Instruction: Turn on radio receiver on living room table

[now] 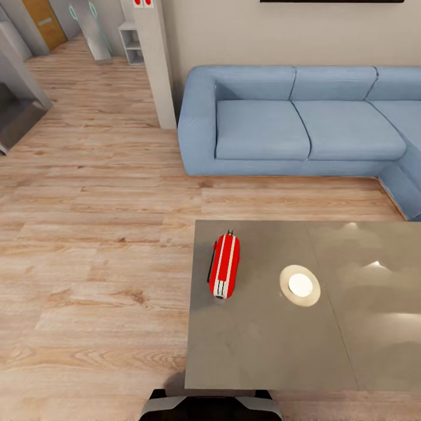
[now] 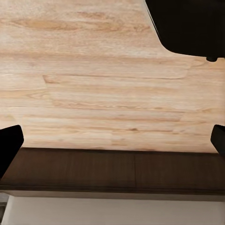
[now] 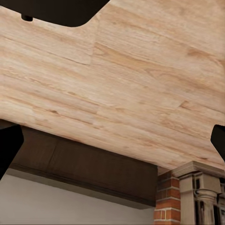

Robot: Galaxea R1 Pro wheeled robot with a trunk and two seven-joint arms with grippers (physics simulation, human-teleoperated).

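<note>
The robot's own base [image 1: 210, 406], a dark rounded shape with pale trim, sat nearest the head camera, at the bottom edge of its view and just short of the table [image 1: 263, 351]. The near edge of that glossy grey top lay right in front of the base, and the top ran away to the right, carrying soft bright reflections on its far right part.

The radio receiver [image 1: 224, 265] lay on the table near its left edge, well in from the near edge. It was red with white stripes running along its length, with a slim dark handle along its left side. To its right, clearly apart from it, a round cream, plate-like disc with a bright white centre lay on the tabletop. Nothing stood between the base and the radio but bare grey surface.

Beyond the table, across a strip of wooden floor [image 1: 93, 245], a blue sofa [image 1: 292, 123] stood against the wall, turning a corner toward the viewer on the right. A pale pillar [image 1: 156, 64] rose just left of the sofa's arm, and a white shelf unit [image 1: 132, 42] stood farther back.

In the left wrist view, the left gripper [image 2: 112, 143] had its dark fingertips [image 2: 9, 145] at opposite edges, spread wide, with floorboards and a dark skirting board [image 2: 112, 171] between them. The right gripper [image 3: 112, 143] was likewise spread wide over floor, near a brick column [image 3: 165, 199] with a pale moulded post beside it.
</note>
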